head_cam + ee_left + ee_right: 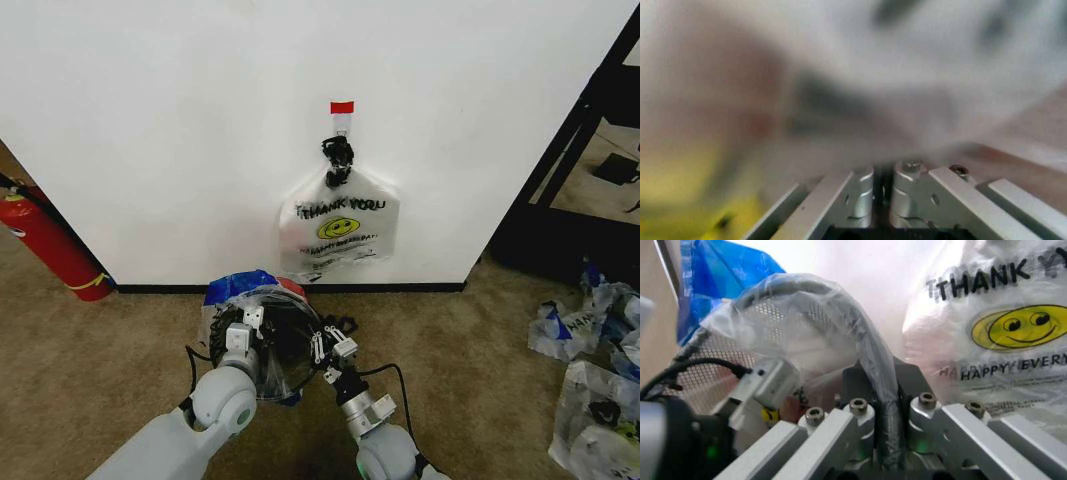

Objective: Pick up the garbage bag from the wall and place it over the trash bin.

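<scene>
The trash bin (pixel 278 362), black wire mesh, stands on the carpet below the wall (pixel 150 120). The see-through garbage bag (pixel 240 288), with blue patches, is draped over its rim. My left gripper (pixel 243 322) is down inside the bin's mouth and my right gripper (pixel 328 345) at its right side. In the right wrist view my right gripper (pixel 883 390) is shut on the plastic-covered rim (pixel 840 315), with the bag's blue part (pixel 727 285) behind. In the left wrist view my left gripper (pixel 883 172) has its fingers together against blurred whitish film.
A thicker bundle of THANK YOU bags (pixel 340 225) with a black knot hangs from the hook under the red tape (pixel 342 107). A red fire extinguisher (pixel 50 245) leans at the left. A heap of plastic bags (pixel 600 370) and a black frame (pixel 570 150) stand at the right.
</scene>
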